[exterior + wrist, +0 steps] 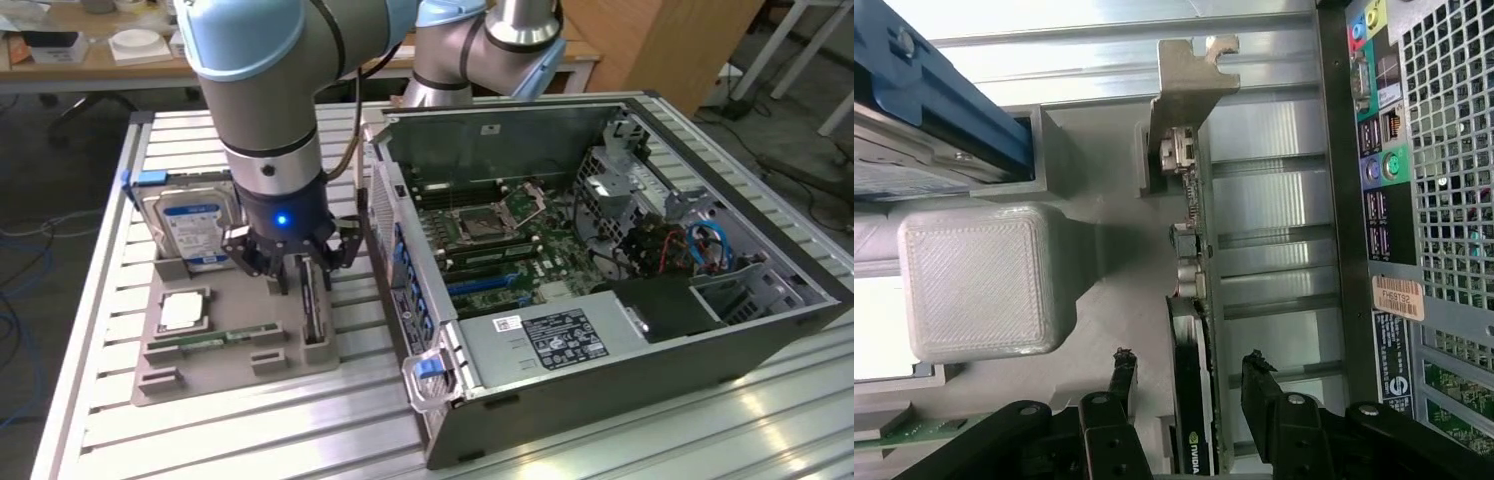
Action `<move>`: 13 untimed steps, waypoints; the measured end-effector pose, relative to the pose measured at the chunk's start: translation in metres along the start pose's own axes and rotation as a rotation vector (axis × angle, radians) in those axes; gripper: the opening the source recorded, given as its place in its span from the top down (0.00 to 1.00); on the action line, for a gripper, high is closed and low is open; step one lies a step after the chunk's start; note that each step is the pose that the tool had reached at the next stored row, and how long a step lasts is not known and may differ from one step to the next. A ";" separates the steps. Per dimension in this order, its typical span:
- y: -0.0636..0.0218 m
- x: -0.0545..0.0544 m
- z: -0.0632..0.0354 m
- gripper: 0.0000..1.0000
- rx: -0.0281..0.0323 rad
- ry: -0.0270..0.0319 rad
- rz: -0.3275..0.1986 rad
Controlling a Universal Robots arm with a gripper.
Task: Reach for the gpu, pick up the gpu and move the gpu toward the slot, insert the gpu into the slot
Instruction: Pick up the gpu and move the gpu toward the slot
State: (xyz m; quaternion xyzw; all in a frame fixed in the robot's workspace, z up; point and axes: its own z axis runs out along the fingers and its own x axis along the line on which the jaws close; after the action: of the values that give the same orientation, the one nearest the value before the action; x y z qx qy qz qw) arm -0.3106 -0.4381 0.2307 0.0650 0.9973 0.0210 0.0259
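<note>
On desk [94, 420]: grey tray [234, 365] beside computer case [641, 390].
Graphics card [1189, 400]: on edge in tray.
Claw [1189, 365]: released, fingers [1120, 385] either side of card.

No legible txt: hard drive label [191, 226], case sticker [1399, 297] too small.

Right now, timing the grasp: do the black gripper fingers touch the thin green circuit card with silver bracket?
Apart. Wrist view shows a clear gap between the green card and both fingers.

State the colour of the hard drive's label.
The hard drive's label is mostly blue, clearest in the exterior view.
</note>
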 end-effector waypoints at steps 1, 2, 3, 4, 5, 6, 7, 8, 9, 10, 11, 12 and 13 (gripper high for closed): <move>0.0000 0.000 0.0000 0.45 0.0019 -0.0003 0.000; 0.0001 -0.001 0.0000 0.45 0.0041 -0.0006 0.000; 0.0001 -0.001 0.0002 0.45 0.0052 -0.0009 0.000; 0.0001 -0.001 0.0002 0.45 0.0057 -0.0010 0.000; 0.0001 -0.001 0.0002 0.45 0.0057 -0.0010 0.000; 0.0001 -0.001 0.0002 0.45 0.0058 -0.0009 0.000; 0.0001 -0.001 0.0001 0.45 0.0058 -0.0009 0.000; 0.0001 -0.001 0.0001 0.45 0.0058 -0.0009 0.000; 0.0001 -0.001 0.0001 0.45 0.0058 -0.0010 0.000; 0.0001 -0.001 0.0002 0.45 0.0058 -0.0009 0.000; 0.0001 -0.001 0.0001 0.45 0.0058 -0.0009 0.000; 0.0001 -0.001 0.0002 0.47 0.0058 -0.0009 0.000; 0.0001 -0.001 0.0002 0.53 0.0058 -0.0010 0.000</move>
State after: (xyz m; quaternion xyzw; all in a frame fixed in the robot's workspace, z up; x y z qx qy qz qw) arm -0.3094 -0.4381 0.2306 0.0650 0.9974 0.0180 0.0262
